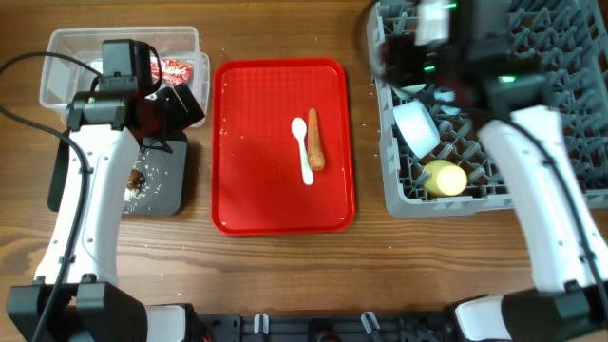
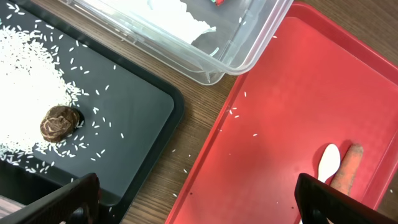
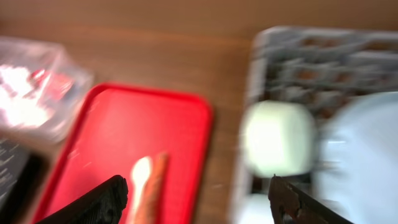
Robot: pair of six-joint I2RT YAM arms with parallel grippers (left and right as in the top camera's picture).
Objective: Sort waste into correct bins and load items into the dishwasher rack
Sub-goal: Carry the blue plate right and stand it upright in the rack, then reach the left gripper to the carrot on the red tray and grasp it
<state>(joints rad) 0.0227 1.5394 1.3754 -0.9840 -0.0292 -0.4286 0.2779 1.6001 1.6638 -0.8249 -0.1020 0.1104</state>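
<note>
An orange carrot (image 1: 315, 141) and a white spoon (image 1: 304, 150) lie side by side on the red tray (image 1: 247, 190). My left gripper (image 2: 199, 208) is open and empty, hovering over the gap between the black tub (image 2: 124, 118) and the tray (image 2: 280, 112). The black tub holds white rice (image 2: 25, 74) and a brown lump (image 2: 57, 122). The clear tub (image 1: 66, 47) holds a red wrapper (image 1: 176, 68) and white paper (image 2: 177, 18). My right gripper (image 3: 199, 199) is open and empty above the grey rack's (image 1: 570, 95) left edge; its view is blurred.
The rack holds a pale bowl (image 1: 416, 126), a yellow cup (image 1: 444, 178) and a pale blue plate (image 3: 367, 143). Loose rice grains lie on the tray and on the wooden table between the tray and the black tub.
</note>
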